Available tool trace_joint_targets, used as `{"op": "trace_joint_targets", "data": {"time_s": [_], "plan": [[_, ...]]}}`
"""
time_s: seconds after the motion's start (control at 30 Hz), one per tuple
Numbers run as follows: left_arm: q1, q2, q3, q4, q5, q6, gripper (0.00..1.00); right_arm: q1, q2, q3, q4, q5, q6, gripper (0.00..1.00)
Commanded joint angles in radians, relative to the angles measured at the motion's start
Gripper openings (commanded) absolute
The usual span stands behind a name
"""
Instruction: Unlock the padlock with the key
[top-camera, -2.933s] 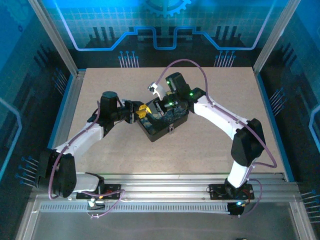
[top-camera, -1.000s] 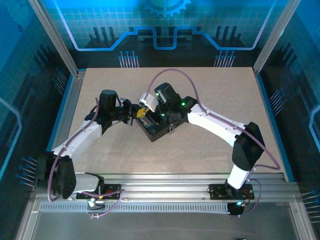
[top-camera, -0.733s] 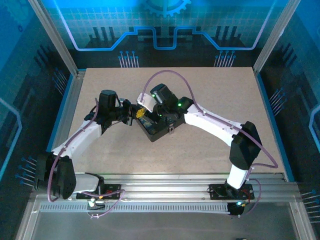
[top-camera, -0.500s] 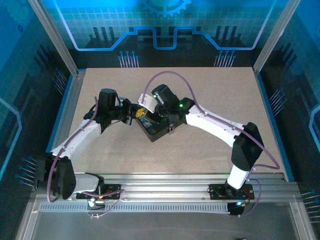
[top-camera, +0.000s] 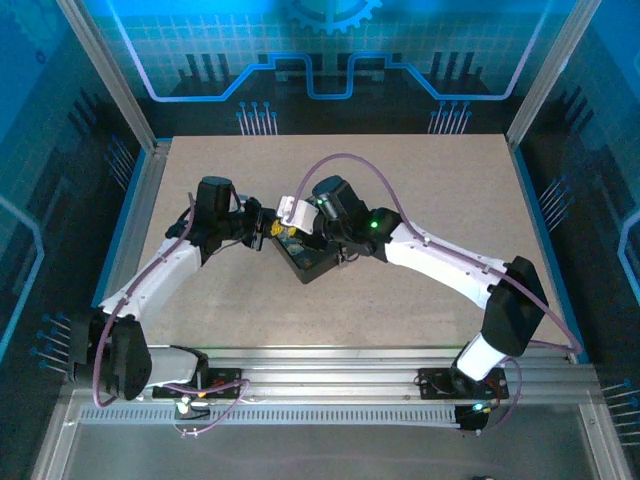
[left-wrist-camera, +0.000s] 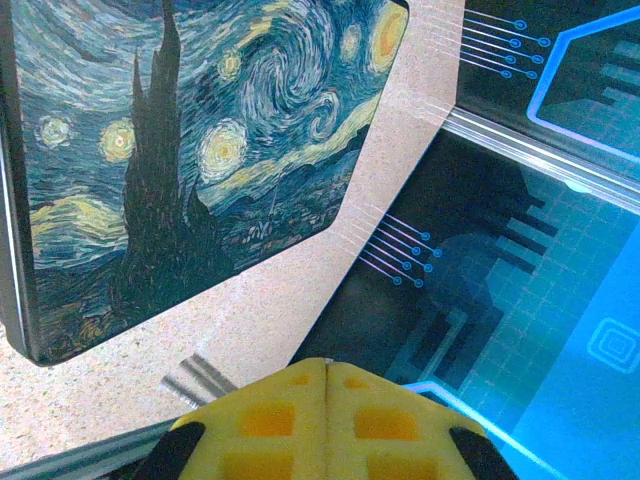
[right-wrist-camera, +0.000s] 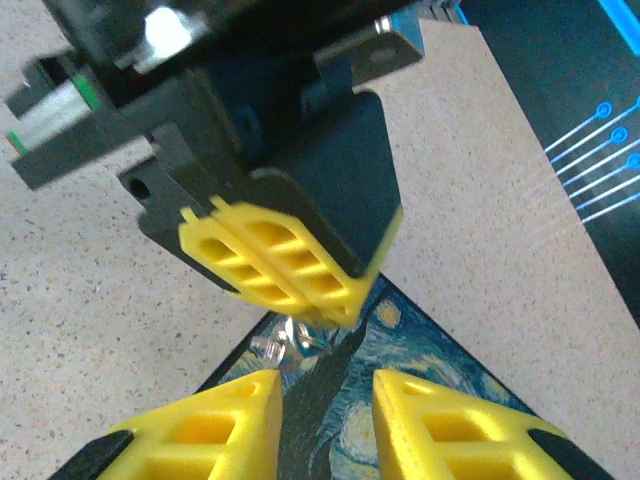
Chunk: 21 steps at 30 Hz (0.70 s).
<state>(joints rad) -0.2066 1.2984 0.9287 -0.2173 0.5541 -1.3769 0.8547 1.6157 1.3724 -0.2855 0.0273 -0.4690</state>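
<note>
The right gripper (right-wrist-camera: 325, 388) has its two yellow fingers parted, and the gap between them is empty, so nothing is gripped. Directly ahead of that gap and slightly above it, the left gripper (right-wrist-camera: 343, 303) has its fingers pressed flat together. The key (right-wrist-camera: 293, 338), a small pale silvery piece, hangs from their tips and reads as pinched there. The key lies just ahead of the right fingertips, slightly left of the gap's centre line, near but apart. Its long axis appears to run down out of the left pinch toward the lid, roughly crosswise to the right gripper's line of approach, though blur prevents a firm reading. Below both grippers lies the box (right-wrist-camera: 432, 345) with the swirly blue painted lid. The key hangs over its left edge, and contact cannot be determined. The padlock shows as a small silvery piece at the box's front-right side. Judgement: the left arm has possession, so any transfer requires the right gripper to advance forward and slightly left before closing.
</note>
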Motion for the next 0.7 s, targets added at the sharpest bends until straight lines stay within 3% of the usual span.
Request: {"op": "trace_joint_targets", "data": {"time_s": [0.0,0.47,0.67], "plan": [[0.003,-0.027,0.035,-0.022,0.0,0.023,0.0,0.026,0.016,0.014,0.045,0.014,-0.06,0.31],[0.003,-0.021,0.038,-0.014,0.009,0.022,0.0,0.035,0.062,0.03,0.027,0.046,-0.099,0.29],[0.003,-0.024,0.035,-0.012,0.013,0.021,0.0,0.033,0.088,0.035,0.057,0.078,-0.098,0.22]]}}
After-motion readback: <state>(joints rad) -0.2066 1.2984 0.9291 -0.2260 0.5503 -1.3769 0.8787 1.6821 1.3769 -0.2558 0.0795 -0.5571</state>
